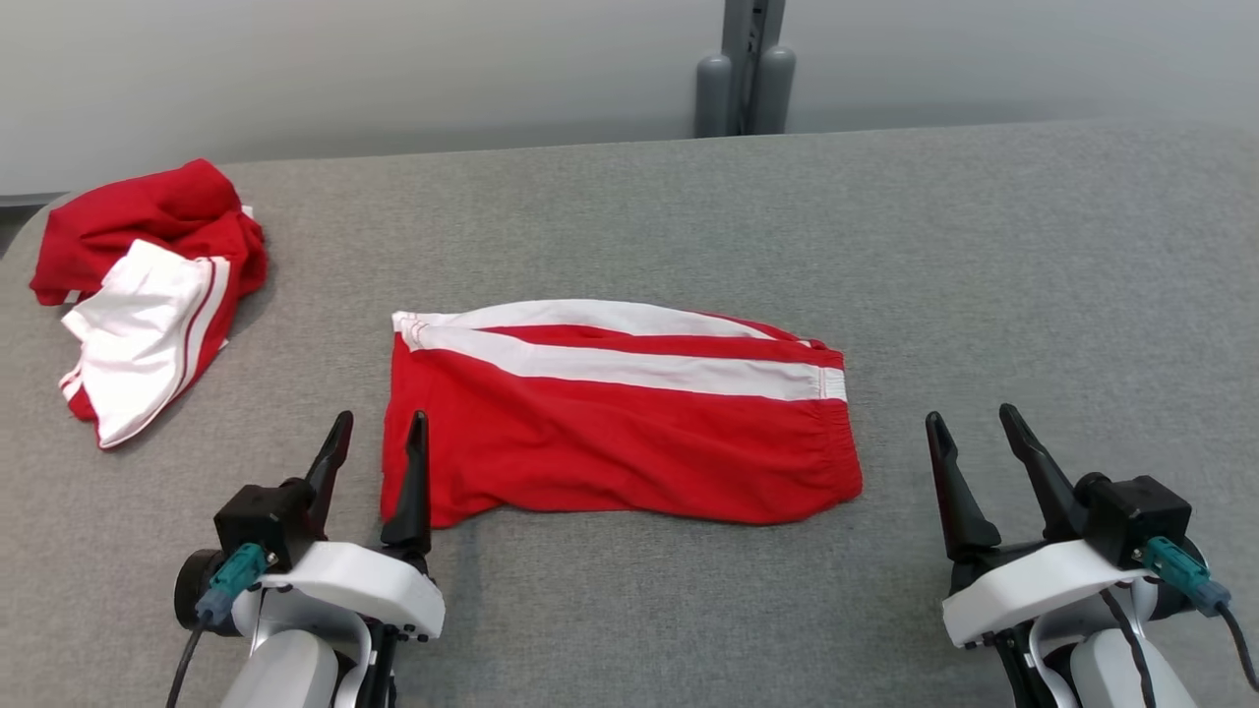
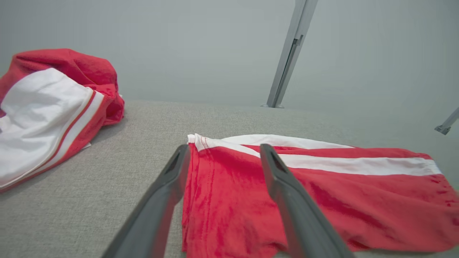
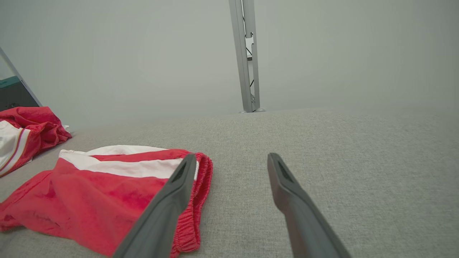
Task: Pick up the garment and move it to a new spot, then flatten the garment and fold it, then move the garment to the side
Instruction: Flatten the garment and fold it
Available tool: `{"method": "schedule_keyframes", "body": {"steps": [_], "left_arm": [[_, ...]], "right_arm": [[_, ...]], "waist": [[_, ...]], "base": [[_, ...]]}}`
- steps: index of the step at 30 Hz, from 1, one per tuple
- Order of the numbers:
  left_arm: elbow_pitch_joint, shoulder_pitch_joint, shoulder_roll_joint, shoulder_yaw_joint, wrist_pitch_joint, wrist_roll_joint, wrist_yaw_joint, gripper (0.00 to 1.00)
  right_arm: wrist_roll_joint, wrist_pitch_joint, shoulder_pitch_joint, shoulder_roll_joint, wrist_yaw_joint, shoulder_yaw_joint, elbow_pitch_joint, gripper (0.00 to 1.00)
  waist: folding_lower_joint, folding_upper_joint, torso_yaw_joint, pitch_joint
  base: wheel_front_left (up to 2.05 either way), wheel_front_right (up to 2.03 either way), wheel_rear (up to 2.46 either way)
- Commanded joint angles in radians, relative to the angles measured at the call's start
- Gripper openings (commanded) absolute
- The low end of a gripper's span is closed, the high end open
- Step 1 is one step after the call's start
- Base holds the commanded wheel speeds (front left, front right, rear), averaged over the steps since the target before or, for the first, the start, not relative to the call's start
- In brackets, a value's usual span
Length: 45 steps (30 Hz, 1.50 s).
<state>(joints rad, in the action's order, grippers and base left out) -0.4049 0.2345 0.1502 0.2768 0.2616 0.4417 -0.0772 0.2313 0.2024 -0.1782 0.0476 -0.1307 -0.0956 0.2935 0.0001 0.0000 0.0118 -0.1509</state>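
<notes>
Step in hand, by the look of it: the close of the folding, with the shift to the side not yet made. At the middle of the grey fabric-covered table, lying flat and doubled over: red shorts with two white side stripes, elastic waistband toward the right, leg hem toward the left.

Open and gripping nothing: the left end effector, poised at the hem end of the shorts, one dark finger over the near left corner, the other over bare table just beside it; not touching the cloth. Likewise open and holding nothing: the right end effector, over bare table, apart from the waistband end.

Next, probably: lower one or both end effectors onto an edge, pinch through all layers to keep the fold, then carry or slide the bundle sideways; soft thin cloth, so likely to sag or fall open if taken by a single layer or one corner.

Heaped at the far left of the table, well apart from the shorts: a crumpled red-and-white garment; best avoided when choosing the side.

As for containers: both pieces resting straight on the table, inside nothing.
</notes>
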Motion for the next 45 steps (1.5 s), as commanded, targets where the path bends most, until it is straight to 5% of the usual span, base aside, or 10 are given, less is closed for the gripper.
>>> {"method": "schedule_keyframes", "body": {"steps": [1, 18, 31, 32, 33, 34, 38, 40, 45], "left_arm": [[0.011, -0.012, 0.007, 0.0, 0.004, -0.008, -0.003, 1.0], [0.15, -0.106, -0.041, -0.02, 0.004, -0.081, 0.022, 1.0], [0.127, -0.115, -0.074, -0.04, 0.004, -0.105, 0.045, 1.0], [0.125, -0.115, -0.077, -0.042, 0.004, -0.107, 0.048, 1.0], [0.124, -0.115, -0.078, -0.044, 0.004, -0.108, 0.05, 1.0], [0.124, -0.115, -0.079, -0.047, 0.004, -0.109, 0.05, 1.0], [0.12, -0.115, -0.083, -0.057, 0.004, -0.118, 0.056, 1.0], [0.117, -0.116, -0.084, -0.061, 0.004, -0.121, 0.058, 1.0], [0.115, -0.115, -0.086, -0.069, 0.004, -0.127, 0.065, 1.0]], "right_arm": [[0.004, 0.0, -0.009, 0.005, 0.0, 0.002, 0.003, 1.0], [0.084, -0.084, -0.126, 0.005, 0.0, 0.009, 0.283, 1.0], [0.135, -0.355, -0.274, 0.012, 0.0, 0.046, 0.454, 1.0], [0.14, -0.367, -0.281, 0.013, 0.0, 0.042, 0.454, 0.93], [0.144, -0.376, -0.287, 0.015, 0.0, 0.04, 0.455, 0.6], [0.15, -0.384, -0.29, 0.015, 0.0, 0.038, 0.456, 0.47], [0.174, -0.417, -0.306, 0.022, 0.0, 0.034, 0.457, 0.29], [0.19, -0.437, -0.314, 0.029, 0.0, 0.027, 0.453, 0.04], [0.244, -0.478, -0.331, 0.05, 0.0, 0.007, 0.42, 0.0]], "waist": [[-0.0001, 0.0, -0.01, 0.002], [-0.0001, 0.0, -0.141, -0.007], [-0.0001, 0.0, -0.179, -0.011], [-0.0001, 0.0, -0.18, -0.012], [-0.0001, 0.0, -0.181, -0.013], [-0.0001, 0.0, -0.181, -0.013], [-0.0001, 0.0, -0.176, -0.012], [-0.0001, 0.0, -0.169, -0.012], [-0.0001, 0.0, -0.146, -0.013]], "base": [[0.0, 0.0, 0.0], [0.0, 0.0, 0.0], [0.0, 0.0, 0.0], [0.0, 0.0, 0.0], [0.0, 0.0, 0.0], [0.0, 0.0, 0.0], [0.0, 0.0, 0.0], [0.0, 0.0, 0.0], [0.0, 0.0, 0.0]]}}
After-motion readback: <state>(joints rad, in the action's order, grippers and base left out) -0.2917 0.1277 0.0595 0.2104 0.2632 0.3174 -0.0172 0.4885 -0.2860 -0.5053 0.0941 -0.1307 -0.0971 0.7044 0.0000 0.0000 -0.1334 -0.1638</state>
